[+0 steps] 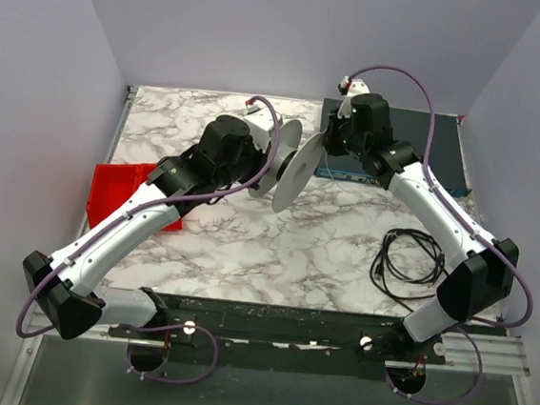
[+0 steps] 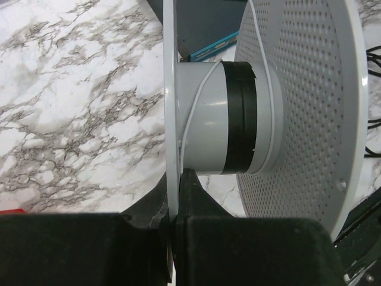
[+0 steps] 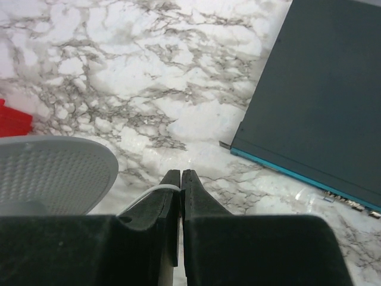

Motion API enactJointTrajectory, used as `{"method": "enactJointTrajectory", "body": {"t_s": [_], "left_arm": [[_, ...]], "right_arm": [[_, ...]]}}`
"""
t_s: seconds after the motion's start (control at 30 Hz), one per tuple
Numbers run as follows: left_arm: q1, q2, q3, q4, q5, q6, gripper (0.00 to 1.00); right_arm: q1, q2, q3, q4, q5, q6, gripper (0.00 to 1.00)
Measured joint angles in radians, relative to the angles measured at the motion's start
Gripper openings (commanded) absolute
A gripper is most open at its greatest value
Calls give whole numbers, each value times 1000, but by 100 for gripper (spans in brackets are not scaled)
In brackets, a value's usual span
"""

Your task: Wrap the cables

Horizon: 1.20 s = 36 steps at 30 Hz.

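A grey spool with two round flanges hangs above the table's middle. My left gripper is shut on the rim of its thin left flange. The perforated right flange faces the camera. A thin white cable crosses the spool's core, which carries a black band. My right gripper sits just right of the spool, jaws pressed together on the white cable, which runs off left toward the flange. A coiled black cable lies on the table at the right.
A dark flat box with a blue edge lies at the back right, under and beyond my right gripper. A red bin stands at the left edge, partly under my left arm. The table is white marble.
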State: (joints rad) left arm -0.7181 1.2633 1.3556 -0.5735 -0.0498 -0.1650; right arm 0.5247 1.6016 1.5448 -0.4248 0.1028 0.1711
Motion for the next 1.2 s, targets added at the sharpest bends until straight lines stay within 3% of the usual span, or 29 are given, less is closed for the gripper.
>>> {"method": "enactJointTrajectory", "body": {"t_s": [0.3,0.53,1.2], "left_arm": [[66,-21,10,-4,134,-26,0],[73,-32,70,-44,216,-71,0],[76,-36,193,-57,161,-248,0]], "right_arm": [[-70,-42,-135,126,-159,60,23],[-114,-60,-272,264,-260,117,24],[-114,-75,-589,694,-547,358,23]]}}
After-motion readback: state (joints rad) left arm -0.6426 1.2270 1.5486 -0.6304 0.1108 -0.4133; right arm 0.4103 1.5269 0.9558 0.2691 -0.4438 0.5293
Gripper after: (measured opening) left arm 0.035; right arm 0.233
